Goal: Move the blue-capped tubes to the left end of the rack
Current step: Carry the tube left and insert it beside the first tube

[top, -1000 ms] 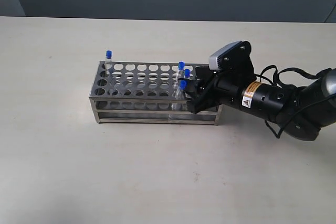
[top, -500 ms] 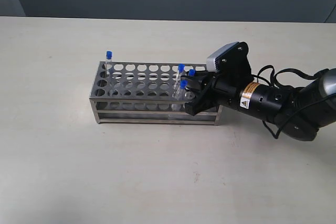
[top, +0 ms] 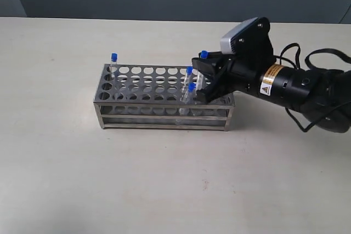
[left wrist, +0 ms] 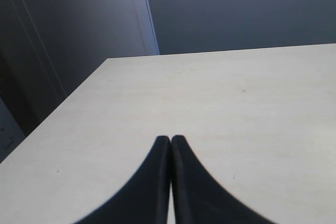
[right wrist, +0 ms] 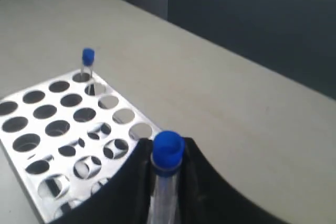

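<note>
The steel rack point(top: 142, 86) stands mid-table. One blue-capped tube point(top: 113, 64) sits in its far left corner hole, also seen as the far tube point(right wrist: 87, 64) in the right wrist view. Two more tubes point(top: 189, 72) point(top: 191, 90) stand near the rack's right end. My right gripper point(top: 204, 67) is shut on the fourth blue-capped tube point(right wrist: 167, 169), whose cap point(top: 203, 54) is raised above the rack's top plate point(right wrist: 58, 129) at its right end. My left gripper point(left wrist: 170, 139) is shut on nothing over bare table, away from the rack.
The pale table point(top: 164, 179) runs all round the rack. The right arm's black body point(top: 290, 89) reaches in from the right, with cables behind it. A dark wall lies beyond the table's far edge point(left wrist: 220, 51).
The right gripper has risen and drawn one blue-capped tube up out of its hole at the rack's right end. The other three tubes have not moved.
</note>
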`<move>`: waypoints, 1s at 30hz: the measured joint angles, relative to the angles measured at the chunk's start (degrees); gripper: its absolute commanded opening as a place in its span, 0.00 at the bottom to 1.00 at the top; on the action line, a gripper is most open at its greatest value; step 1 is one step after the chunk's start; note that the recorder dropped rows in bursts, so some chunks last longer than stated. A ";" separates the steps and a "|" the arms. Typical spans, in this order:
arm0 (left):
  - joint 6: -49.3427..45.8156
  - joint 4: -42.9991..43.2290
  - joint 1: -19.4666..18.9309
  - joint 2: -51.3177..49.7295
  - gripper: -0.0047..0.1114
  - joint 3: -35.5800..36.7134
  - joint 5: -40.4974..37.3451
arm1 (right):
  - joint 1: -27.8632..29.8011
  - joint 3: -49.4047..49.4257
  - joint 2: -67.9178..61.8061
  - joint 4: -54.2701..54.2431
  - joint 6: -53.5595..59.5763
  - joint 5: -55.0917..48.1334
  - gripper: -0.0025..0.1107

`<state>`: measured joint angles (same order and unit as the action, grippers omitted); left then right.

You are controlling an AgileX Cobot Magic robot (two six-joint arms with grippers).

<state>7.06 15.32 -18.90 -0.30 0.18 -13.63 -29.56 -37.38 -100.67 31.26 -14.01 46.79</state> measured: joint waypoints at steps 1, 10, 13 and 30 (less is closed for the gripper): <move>0.00 0.00 0.00 0.00 0.05 0.00 0.00 | 0.00 -0.24 0.85 0.10 -0.11 -0.30 0.02; 0.00 0.00 0.00 0.00 0.05 0.00 0.00 | 0.00 -1.49 6.55 0.17 -2.19 -5.67 0.02; 0.00 0.00 0.00 0.00 0.05 0.00 0.00 | 0.00 -2.69 9.33 0.64 -3.56 -7.55 0.02; 0.00 0.00 0.00 0.00 0.05 0.00 0.00 | -14.31 -23.34 -0.66 9.19 -14.93 -12.08 0.02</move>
<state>7.06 15.32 -18.90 -0.30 0.18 -13.63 -43.87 -60.72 -101.33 40.46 -28.94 34.71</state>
